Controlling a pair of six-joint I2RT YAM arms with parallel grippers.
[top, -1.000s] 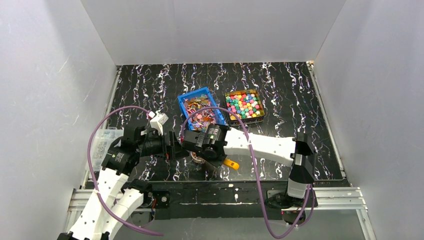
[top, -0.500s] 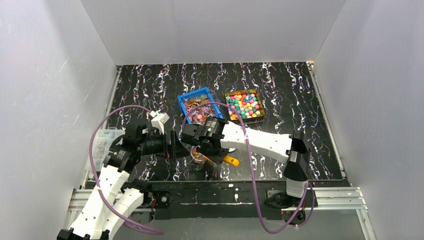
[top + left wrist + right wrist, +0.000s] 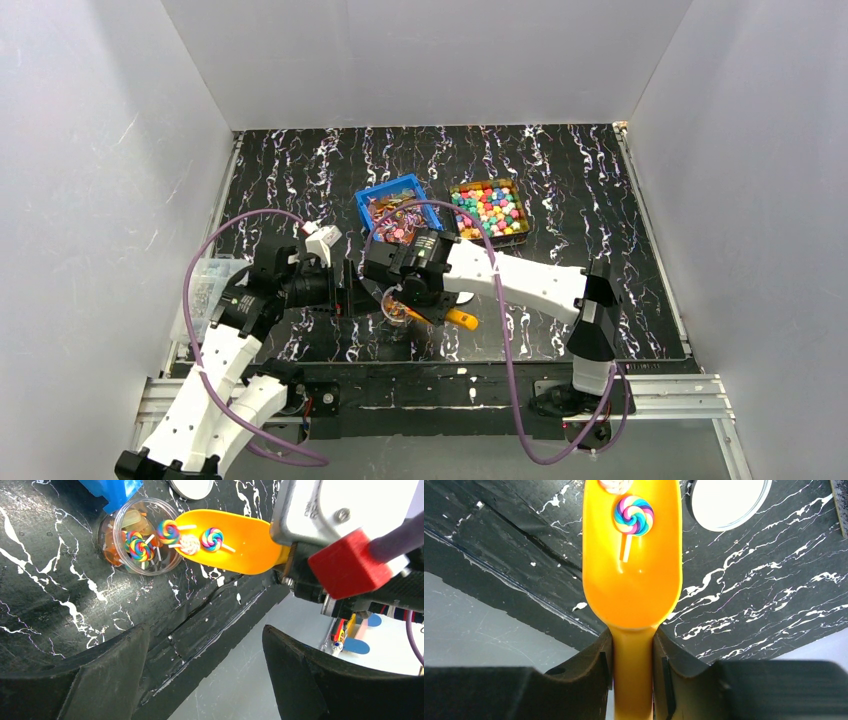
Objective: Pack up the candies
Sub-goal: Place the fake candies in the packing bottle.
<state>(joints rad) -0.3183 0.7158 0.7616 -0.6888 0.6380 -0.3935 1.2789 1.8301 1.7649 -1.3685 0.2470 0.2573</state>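
My right gripper (image 3: 633,640) is shut on the handle of an orange scoop (image 3: 631,580). The scoop carries swirl lollipop candies (image 3: 212,539) and its tip reaches over the rim of a clear round jar (image 3: 142,537), which holds more candies (image 3: 137,546). In the top view the scoop (image 3: 455,320) and jar (image 3: 397,308) sit near the table's front edge. My left gripper (image 3: 205,630) stands open just left of the jar, with nothing between its fingers. A blue bin (image 3: 400,210) of flat wrapped candies and a tray (image 3: 488,210) of chunky coloured candies stand farther back.
A white round lid (image 3: 729,502) lies on the black marbled mat beside the jar. A clear plastic box (image 3: 205,285) sits at the left edge of the table. The mat's front edge and the metal frame run just below the jar.
The right gripper has shifted slightly toward the back with the scoop, and the jar shows more plainly below it. The left arm has moved very little.
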